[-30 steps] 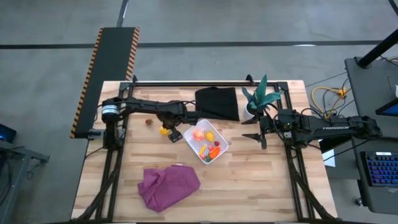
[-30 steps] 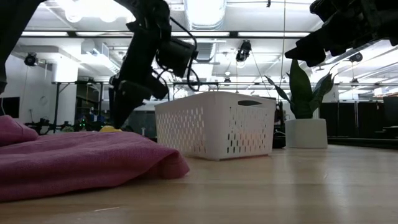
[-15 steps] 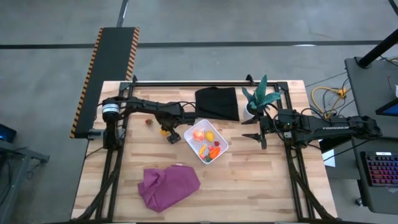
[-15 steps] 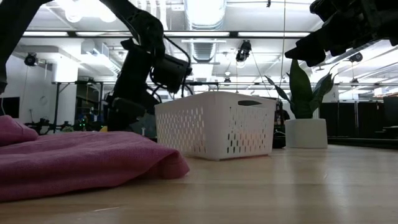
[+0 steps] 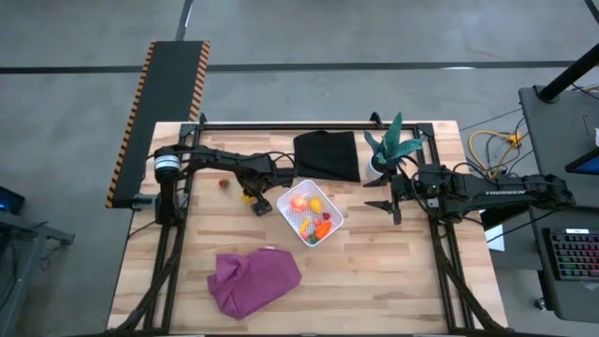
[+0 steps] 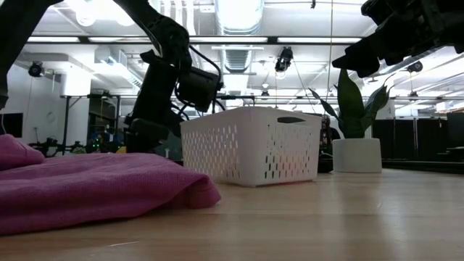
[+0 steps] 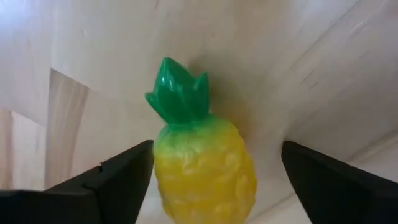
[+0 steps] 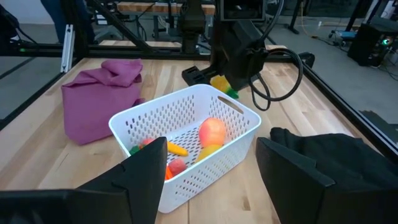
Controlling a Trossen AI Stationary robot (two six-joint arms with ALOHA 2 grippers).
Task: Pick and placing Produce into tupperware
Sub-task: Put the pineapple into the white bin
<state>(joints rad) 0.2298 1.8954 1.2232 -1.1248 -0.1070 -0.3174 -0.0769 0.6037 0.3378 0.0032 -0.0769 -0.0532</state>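
A yellow toy pineapple (image 7: 202,165) with a green crown lies on the table just left of the white perforated basket (image 5: 312,212). My left gripper (image 5: 255,199) is low over it and open, with one finger on each side of the fruit's body in the left wrist view. The basket holds a peach ball (image 8: 212,131), a lemon, a carrot and red pieces. A tiny red piece (image 5: 223,183) lies on the table farther left. My right gripper (image 5: 388,206) waits open above the table, right of the basket. My left gripper comes at the pineapple from above, and its fingers straddle the yellow body (image 7: 186,180). One finger (image 7: 134,174) stands right against the fruit's side; I cannot tell whether it touches. The other finger stands clear of it. The pineapple lies on the table.
A crumpled purple cloth (image 5: 253,279) lies near the table's near edge. A black cloth (image 5: 328,154) and a potted green plant (image 5: 388,150) stand at the far side. Bare wood shows between the basket and my right gripper.
My left gripper has come down over the pineapple. The fruit showed beside it in the low view a second ago and is mostly hidden there now. The pineapple and the basket have stayed in place.
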